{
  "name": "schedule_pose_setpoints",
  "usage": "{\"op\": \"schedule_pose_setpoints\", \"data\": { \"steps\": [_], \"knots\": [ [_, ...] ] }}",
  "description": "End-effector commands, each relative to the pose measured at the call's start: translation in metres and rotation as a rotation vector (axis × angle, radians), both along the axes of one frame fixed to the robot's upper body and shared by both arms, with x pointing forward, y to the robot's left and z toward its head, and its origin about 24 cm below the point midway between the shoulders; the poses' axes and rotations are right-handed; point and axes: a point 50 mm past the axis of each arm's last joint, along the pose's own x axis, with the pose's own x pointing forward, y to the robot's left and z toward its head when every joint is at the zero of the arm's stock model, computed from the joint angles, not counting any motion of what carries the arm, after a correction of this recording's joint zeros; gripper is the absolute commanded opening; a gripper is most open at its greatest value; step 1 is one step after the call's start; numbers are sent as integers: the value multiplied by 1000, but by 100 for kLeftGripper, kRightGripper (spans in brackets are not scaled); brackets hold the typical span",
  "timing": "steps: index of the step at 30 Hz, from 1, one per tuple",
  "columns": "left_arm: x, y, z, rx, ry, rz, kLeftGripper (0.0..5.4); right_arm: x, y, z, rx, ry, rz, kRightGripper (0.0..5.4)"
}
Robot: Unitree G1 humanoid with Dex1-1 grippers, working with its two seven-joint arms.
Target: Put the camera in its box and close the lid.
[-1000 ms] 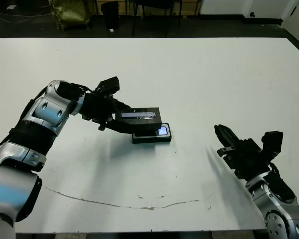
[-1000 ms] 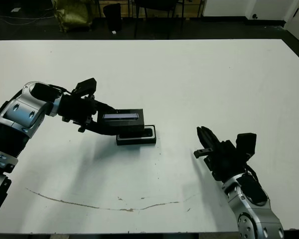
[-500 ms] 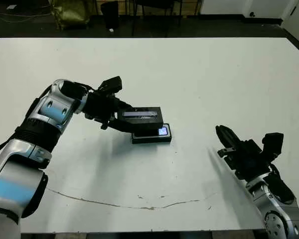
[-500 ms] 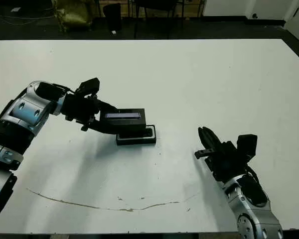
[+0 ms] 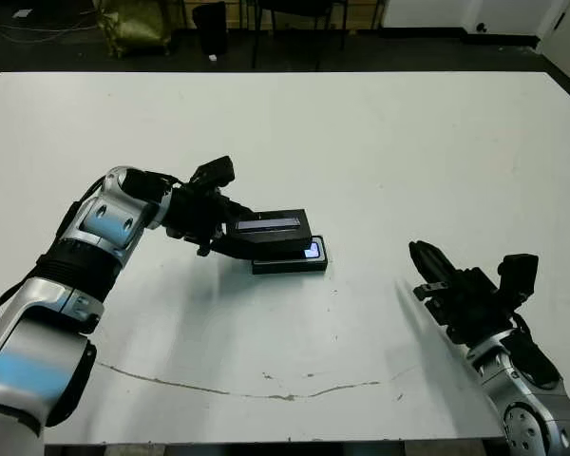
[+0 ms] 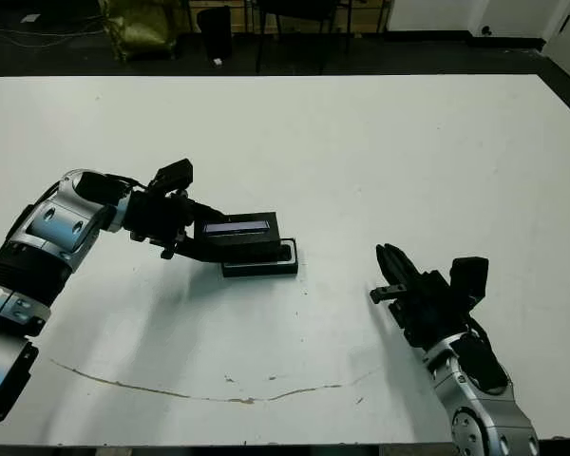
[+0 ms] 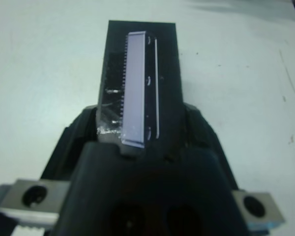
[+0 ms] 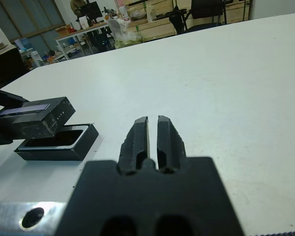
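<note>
The black box [image 5: 290,259] lies left of the table's middle, and the camera [image 5: 311,251] rests inside it, its bluish-white patch showing at the box's right end. My left gripper [image 5: 232,237] is shut on the lid [image 5: 272,229], a flat black cover with a pale strip [image 7: 136,88]. It holds the lid just above the box, over the box's left and far part. In the right wrist view the lid [image 8: 35,117] hovers over the open box [image 8: 57,145]. My right gripper [image 5: 427,267] stays low at the right front, fingers [image 8: 140,130] pressed together and empty.
A thin brown scratch line [image 5: 266,391] runs along the table near its front edge. Dark floor, chairs and a bag [image 5: 133,24] lie beyond the far edge. White tabletop spreads between the box and my right gripper.
My left arm has dropped a little and brought the lid slightly lower and closer over the box. The right arm has not moved.
</note>
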Motion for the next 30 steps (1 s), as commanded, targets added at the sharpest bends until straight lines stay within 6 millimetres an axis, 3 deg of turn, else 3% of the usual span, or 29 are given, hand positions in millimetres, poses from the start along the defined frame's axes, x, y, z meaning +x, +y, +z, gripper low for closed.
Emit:
{"op": "schedule_pose_setpoints", "data": {
  "steps": [1,12,30],
  "knots": [
    [-4,4,-10,10,27,10,258,-2,-2,-5,-5,26,-7,0],
    [-8,3,-22,22,54,24,258,-3,0,-3,-19,34,-20,0],
    [-2,-14,-23,49,41,-6,258,-3,-2,-1,-30,27,-24,0]
  ]
}}
